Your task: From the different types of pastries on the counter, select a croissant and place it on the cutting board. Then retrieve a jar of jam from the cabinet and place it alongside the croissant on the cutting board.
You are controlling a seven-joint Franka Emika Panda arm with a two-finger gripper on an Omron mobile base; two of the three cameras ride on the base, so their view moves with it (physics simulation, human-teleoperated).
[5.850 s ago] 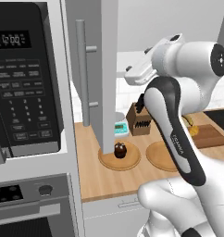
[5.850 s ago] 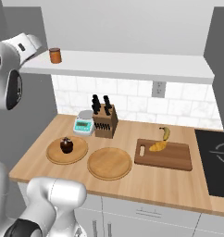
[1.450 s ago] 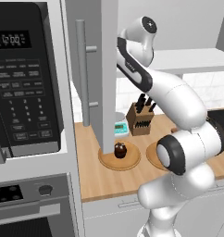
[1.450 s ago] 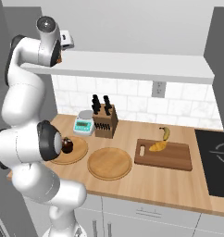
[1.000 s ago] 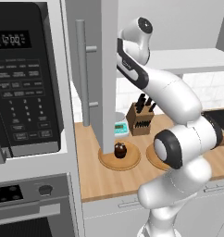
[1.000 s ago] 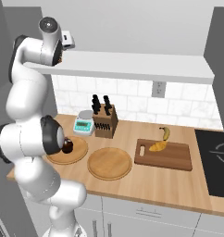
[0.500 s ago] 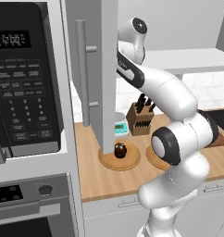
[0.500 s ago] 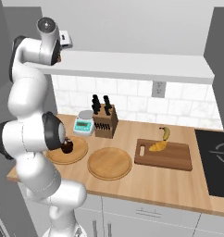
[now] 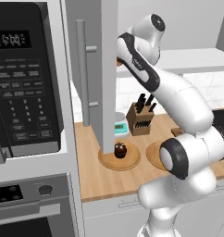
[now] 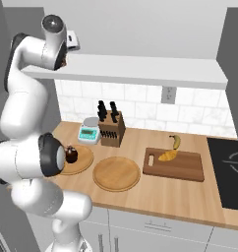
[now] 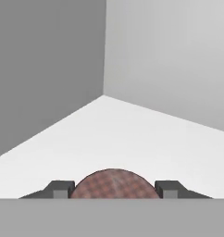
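Note:
My gripper (image 11: 112, 189) is inside the open cabinet (image 10: 140, 69), just above its white shelf, shut on the jar of jam (image 11: 113, 184). The jar's brownish-red rounded top sits between the two dark fingertips (image 11: 62, 188). In the right base view the arm reaches up to the shelf's left end, where a sliver of the jar (image 10: 65, 60) shows beside the hand. The golden croissant (image 10: 167, 156) lies on the reddish-brown cutting board (image 10: 190, 170) on the wooden counter (image 10: 155, 194). The dark cupcake (image 10: 71, 154) sits on a round plate.
The open cabinet door (image 9: 109, 69) with its long bar handle (image 9: 81, 69) stands left of the arm. A banana (image 10: 176, 142), a knife block (image 10: 111, 129), a small scale (image 10: 89, 133) and two round wooden plates (image 10: 116, 173) are on the counter. The black microwave (image 9: 26, 78) is at left.
Over the last second the fingers closed from wide open onto the jar. The arm has shifted at the shelf's left end.

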